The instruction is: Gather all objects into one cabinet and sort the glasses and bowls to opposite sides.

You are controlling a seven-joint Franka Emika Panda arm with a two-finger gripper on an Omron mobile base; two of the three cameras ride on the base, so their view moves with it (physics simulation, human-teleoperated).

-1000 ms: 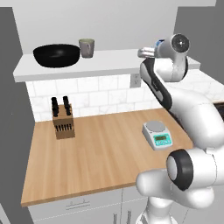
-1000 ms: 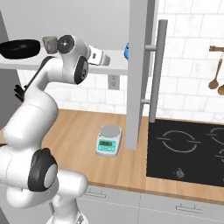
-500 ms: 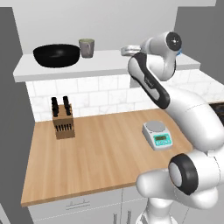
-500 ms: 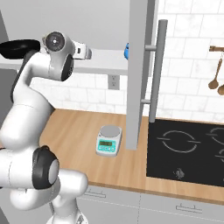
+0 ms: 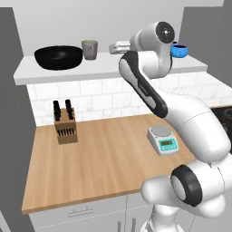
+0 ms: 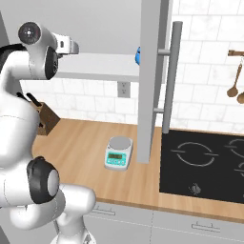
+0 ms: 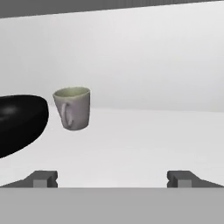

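on the cabinet floor (image 7: 144,135) a broad bare stretch lies open ahead of the tool (image 7: 112,178), right of the cup (image 7: 72,108). the black bowl (image 7: 19,122) stands just left of the cup, narrowing that side.

Two base views flanking the arm, sharing the cabinet (image 5: 108,68), hand view looking along its floor

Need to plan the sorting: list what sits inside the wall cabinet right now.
On the cabinet floor: a black bowl at the left, a grey-beige cup beside it, and two blue bowls at the right. The robot arm covers part of the floor near the blue bowls.
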